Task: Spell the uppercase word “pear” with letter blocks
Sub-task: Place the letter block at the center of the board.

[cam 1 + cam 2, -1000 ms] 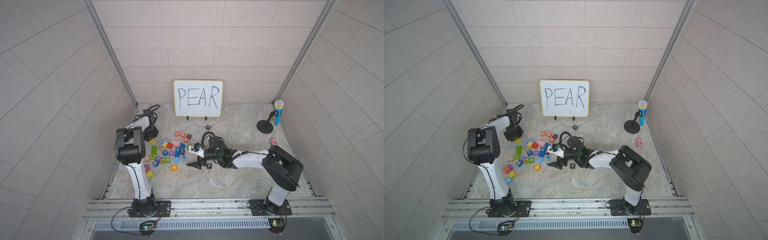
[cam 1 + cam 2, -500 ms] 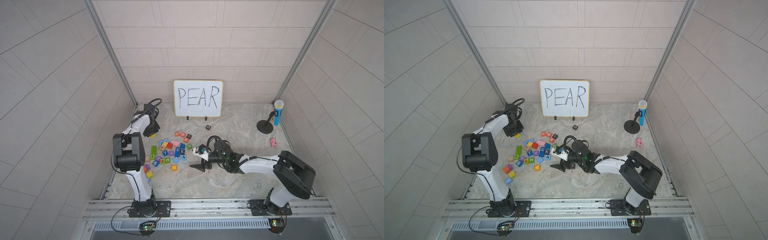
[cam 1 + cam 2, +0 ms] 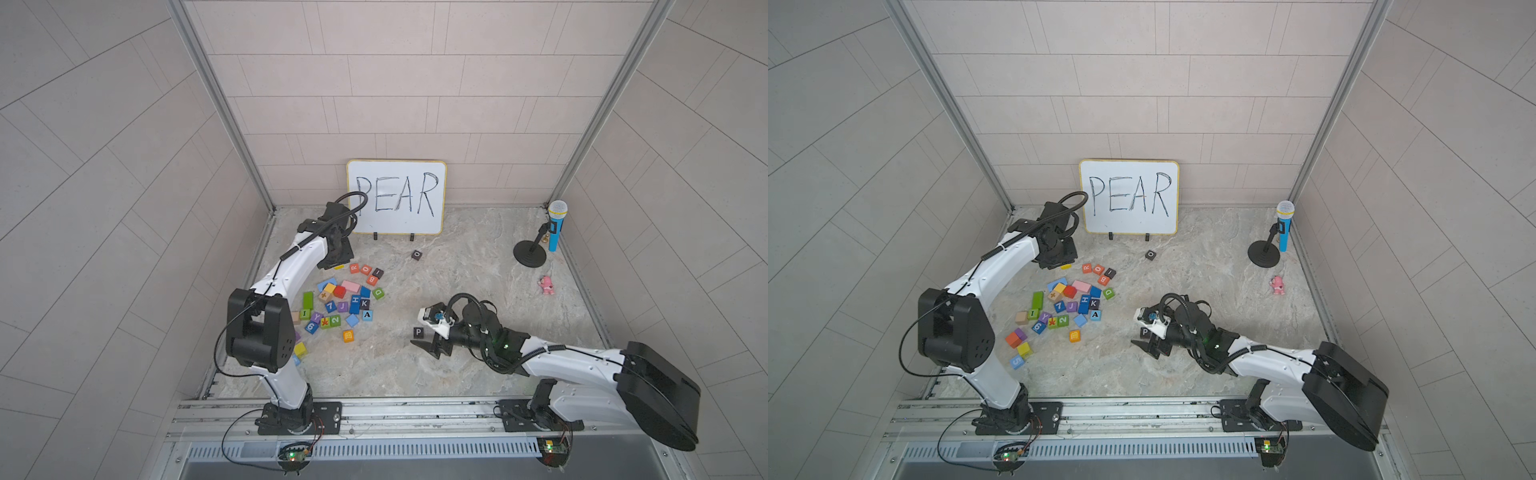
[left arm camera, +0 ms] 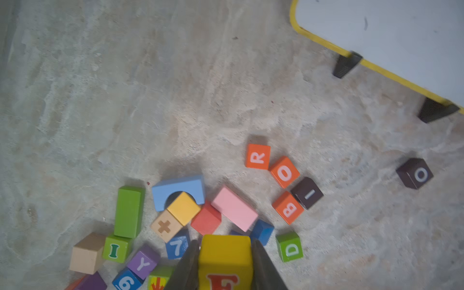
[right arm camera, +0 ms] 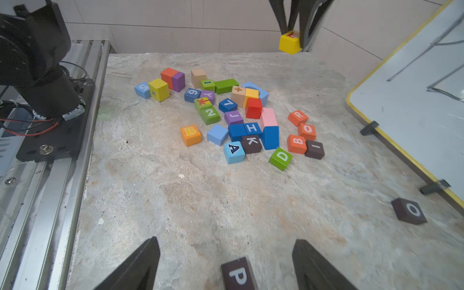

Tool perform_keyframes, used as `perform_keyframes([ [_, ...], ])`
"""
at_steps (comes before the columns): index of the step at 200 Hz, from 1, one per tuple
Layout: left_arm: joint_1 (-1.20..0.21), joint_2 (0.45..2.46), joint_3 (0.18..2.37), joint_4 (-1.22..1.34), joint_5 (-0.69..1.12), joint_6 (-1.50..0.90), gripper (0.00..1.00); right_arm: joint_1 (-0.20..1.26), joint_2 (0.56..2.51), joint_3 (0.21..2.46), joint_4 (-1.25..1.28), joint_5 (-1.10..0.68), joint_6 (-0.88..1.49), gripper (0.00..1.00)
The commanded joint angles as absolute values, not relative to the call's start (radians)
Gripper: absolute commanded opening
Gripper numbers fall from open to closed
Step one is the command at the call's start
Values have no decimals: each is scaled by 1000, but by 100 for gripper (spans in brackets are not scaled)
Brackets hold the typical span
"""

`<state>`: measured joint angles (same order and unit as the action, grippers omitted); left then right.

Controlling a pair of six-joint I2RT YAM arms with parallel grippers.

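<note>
Plainly, the left gripper (image 4: pixel 224 247) is clenched on the yellow E block (image 5: pixel 290 42), lifted clear of the table (image 5: pixel 175 200) near the whiteboard (image 3: pixel 397 197). The right gripper (image 5: pixel 226 241) stands wide, its jaws either side of the black P block (image 5: pixel 238 275), which lies alone on the table, well apart from the pile (image 5: pixel 233 116); whether the jaws are down at its level we cannot tell, since the frame crops it. The light blue A block (image 5: pixel 234 152) touches the K cube (image 5: pixel 251 143) at the pile's edge; the orange-red R block (image 5: pixel 298 117) sits just beside the orange O (image 5: pixel 307 130). We judge these cubes light, rigid and smoothly painted, so somewhat slick: we take each by two opposite flat side faces, squarely, letter up.
</note>
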<state>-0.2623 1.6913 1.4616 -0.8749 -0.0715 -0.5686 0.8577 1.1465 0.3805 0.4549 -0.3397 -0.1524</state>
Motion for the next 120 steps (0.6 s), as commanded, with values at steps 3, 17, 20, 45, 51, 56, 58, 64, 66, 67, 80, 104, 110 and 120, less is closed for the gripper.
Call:
perform_keyframes([
  [3,-340,1656,1429,-912,-69,-611,13,868,1040,326,353,-233,-101,87],
  [17,-398,1648,1413,-906,-69,-634,13,871,983,290,327,-190,-74,87],
  [20,-410,1645,1409,-904,-68,-641,13,872,972,284,322,-181,-66,87],
  [45,-507,1640,1377,-886,-54,-684,13,877,882,228,326,-103,32,85],
  [51,-529,1641,1371,-883,-50,-695,13,879,862,214,339,-86,65,85],
  [56,-545,1641,1365,-880,-50,-705,12,880,846,204,346,-74,82,84],
  [58,-553,1639,1362,-878,-49,-709,12,880,841,199,347,-69,88,84],
  [64,-572,1637,1350,-867,-46,-717,12,883,819,187,346,-51,102,83],
  [66,-578,1637,1347,-863,-45,-719,13,884,812,185,344,-47,105,83],
  [67,-580,1638,1345,-862,-46,-719,12,885,809,185,341,-46,105,83],
  [80,-615,1639,1329,-844,-35,-753,12,890,765,180,291,-24,100,83],
  [104,-691,1658,1320,-823,-29,-785,12,891,687,174,194,52,93,83],
  [110,-711,1665,1319,-818,-30,-794,12,891,663,169,175,83,102,83],
  [120,-749,1678,1321,-802,-24,-811,12,891,633,155,165,105,107,83],
])
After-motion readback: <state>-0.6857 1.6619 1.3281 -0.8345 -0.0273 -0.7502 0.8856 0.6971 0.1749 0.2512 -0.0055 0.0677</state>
